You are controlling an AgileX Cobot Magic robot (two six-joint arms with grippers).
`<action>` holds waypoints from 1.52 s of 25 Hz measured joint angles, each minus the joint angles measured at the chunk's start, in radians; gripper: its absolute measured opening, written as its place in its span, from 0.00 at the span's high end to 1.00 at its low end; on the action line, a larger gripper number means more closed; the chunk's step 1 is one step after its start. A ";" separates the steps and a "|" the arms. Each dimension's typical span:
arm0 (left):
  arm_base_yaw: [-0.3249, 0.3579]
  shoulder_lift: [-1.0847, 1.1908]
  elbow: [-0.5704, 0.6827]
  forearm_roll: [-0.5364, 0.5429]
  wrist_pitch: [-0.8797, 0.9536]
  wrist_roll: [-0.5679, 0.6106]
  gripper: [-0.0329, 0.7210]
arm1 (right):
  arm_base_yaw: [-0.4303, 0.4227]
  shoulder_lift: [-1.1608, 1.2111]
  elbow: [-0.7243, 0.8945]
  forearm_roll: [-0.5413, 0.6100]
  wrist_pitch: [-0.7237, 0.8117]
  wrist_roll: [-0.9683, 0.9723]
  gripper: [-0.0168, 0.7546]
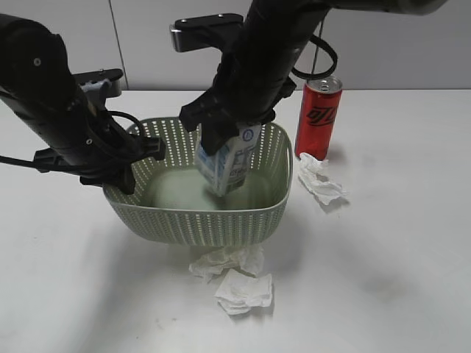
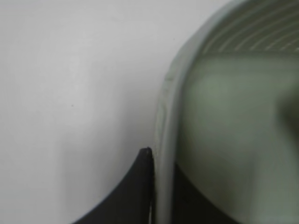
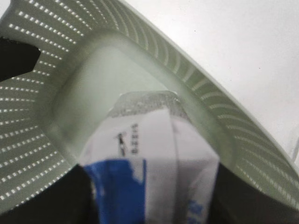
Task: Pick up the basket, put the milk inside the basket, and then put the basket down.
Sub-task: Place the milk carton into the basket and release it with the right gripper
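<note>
The pale green basket [image 1: 213, 220] rests on the table. My left gripper [image 1: 136, 158] is shut on its left rim; in the left wrist view the rim [image 2: 166, 130] runs between the two dark fingers [image 2: 161, 186]. My right gripper [image 1: 224, 136] is shut on the white and blue milk carton [image 1: 224, 165] and holds it tilted inside the basket, its lower end near the floor. In the right wrist view the carton [image 3: 154, 158] sits between the fingers [image 3: 149, 196] above the basket floor [image 3: 93, 93].
A tall red soda can [image 1: 318, 118] stands behind the basket at the right. Crumpled white tissues lie beside the can [image 1: 320, 184] and in front of the basket [image 1: 232, 276]. The table top [image 1: 397, 265] is white.
</note>
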 joint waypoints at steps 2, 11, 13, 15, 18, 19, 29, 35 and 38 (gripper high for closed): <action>0.000 0.000 0.000 0.000 -0.003 0.000 0.95 | 0.000 0.001 0.000 -0.002 0.000 0.000 0.57; 0.000 0.000 0.000 0.001 -0.027 0.000 0.95 | 0.000 0.016 0.000 -0.009 0.001 -0.001 0.57; 0.000 0.000 0.000 0.001 -0.028 0.000 0.95 | 0.000 0.019 0.000 -0.009 0.001 -0.001 0.57; 0.000 0.000 0.000 0.001 -0.028 0.000 0.95 | 0.000 0.019 0.000 -0.009 0.006 -0.008 0.56; 0.000 0.000 0.000 0.000 -0.028 0.000 0.95 | 0.000 0.019 -0.004 -0.009 0.011 -0.021 0.41; 0.000 0.002 0.000 0.011 -0.018 0.000 0.94 | 0.000 0.019 -0.005 -0.008 0.011 -0.023 0.34; 0.000 0.009 0.002 0.016 0.013 0.002 0.94 | 0.000 -0.057 -0.023 -0.006 0.157 -0.012 0.22; 0.000 -0.013 0.002 -0.017 0.018 0.002 0.94 | -0.035 -0.229 -0.023 -0.025 0.260 -0.010 0.22; 0.000 -0.034 0.002 -0.024 0.019 0.002 0.94 | -0.121 -0.285 0.010 -0.050 0.270 -0.010 0.22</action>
